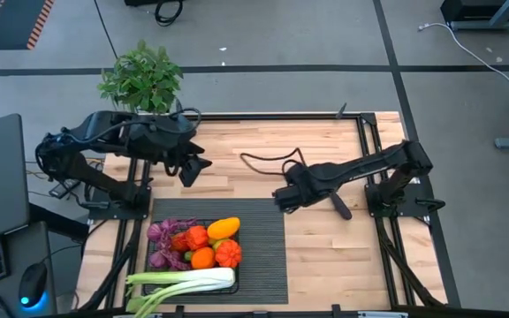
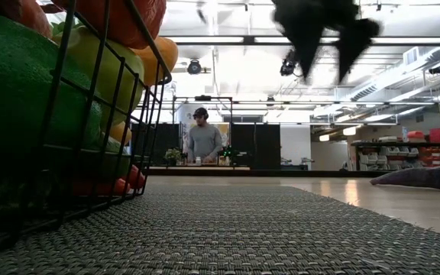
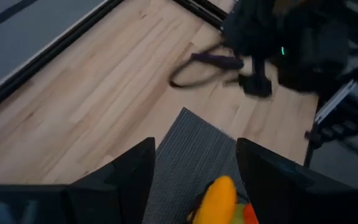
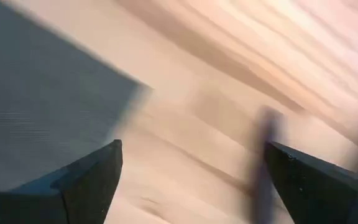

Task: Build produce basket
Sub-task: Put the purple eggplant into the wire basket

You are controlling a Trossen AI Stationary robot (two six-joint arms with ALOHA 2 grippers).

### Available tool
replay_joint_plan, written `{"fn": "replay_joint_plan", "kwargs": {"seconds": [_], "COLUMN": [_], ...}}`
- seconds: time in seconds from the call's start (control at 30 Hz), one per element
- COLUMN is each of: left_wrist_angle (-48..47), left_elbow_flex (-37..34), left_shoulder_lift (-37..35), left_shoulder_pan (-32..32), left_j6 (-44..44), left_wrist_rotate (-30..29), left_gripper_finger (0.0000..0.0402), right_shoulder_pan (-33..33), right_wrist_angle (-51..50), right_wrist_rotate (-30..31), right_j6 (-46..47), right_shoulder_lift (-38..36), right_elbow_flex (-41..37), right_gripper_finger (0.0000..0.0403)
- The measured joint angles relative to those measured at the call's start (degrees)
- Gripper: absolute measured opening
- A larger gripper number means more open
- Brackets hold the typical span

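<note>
Spreading across the scene, the wooden worktop [image 1: 325, 247] carries a dark ribbed mat [image 1: 263, 256], which serves as the landmark. On the mat's left half sits the basket [image 1: 159, 261], already loaded with produce: purple leafy greens [image 1: 162, 234], a yellow pepper [image 1: 224, 228], red and orange pieces [image 1: 203, 247], and a leek [image 1: 184, 281] laid along the basket's near edge. A potted plant [image 1: 141, 78] stands well beyond the mat's far left corner, off the wood.

The left claw [image 1: 193, 168] hangs above the bare wood just beyond the mat's far left corner, its fingers partly open and holding nothing. The right claw [image 1: 283, 198] hovers at the mat's far right corner, fingers spread wide and likewise empty.

A loose eggplant shows on the worktop by the right arm, so the filling step isn't finished. The next move probably calls for the right arm to pick up the eggplant.
</note>
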Motion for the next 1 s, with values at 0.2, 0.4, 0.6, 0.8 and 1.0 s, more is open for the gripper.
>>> {"fn": "replay_joint_plan", "kwargs": {"seconds": [0.2, 0.4, 0.6, 0.8, 1.0], "left_wrist_angle": [0.06, 0.70, 2.37, 2.34, 2.51], "left_elbow_flex": [0.02, -0.04, -0.03, -0.02, -0.02], "left_shoulder_lift": [1.65, 2.84, 3.31, 4.28, 5.66], "left_shoulder_pan": [-1.75, -4.59, -7.54, -9.00, -10.00], "left_j6": [5.67, 7.26, 7.68, 6.79, 4.43], "left_wrist_rotate": [-0.02, 0.02, 0.03, -0.02, 0.11], "left_gripper_finger": [0.0231, 0.0231, 0.0231, 0.0231, 0.0231], "right_shoulder_pan": [-0.98, -3.24, -3.48, -3.50, -4.11], "right_wrist_angle": [-8.91, -9.11, -8.44, -1.25, 9.64], "right_wrist_rotate": [-3.34, -14.16, -21.03, -23.95, -28.03], "right_j6": [4.61, 2.64, -0.40, -4.76, -10.34], "right_shoulder_lift": [1.86, 2.02, 1.97, 1.93, 1.93], "right_elbow_flex": [-1.96, -10.17, -18.43, -25.62, -32.23], "right_gripper_finger": [0.0380, 0.0366, 0.0357, 0.0350, 0.0348]}}
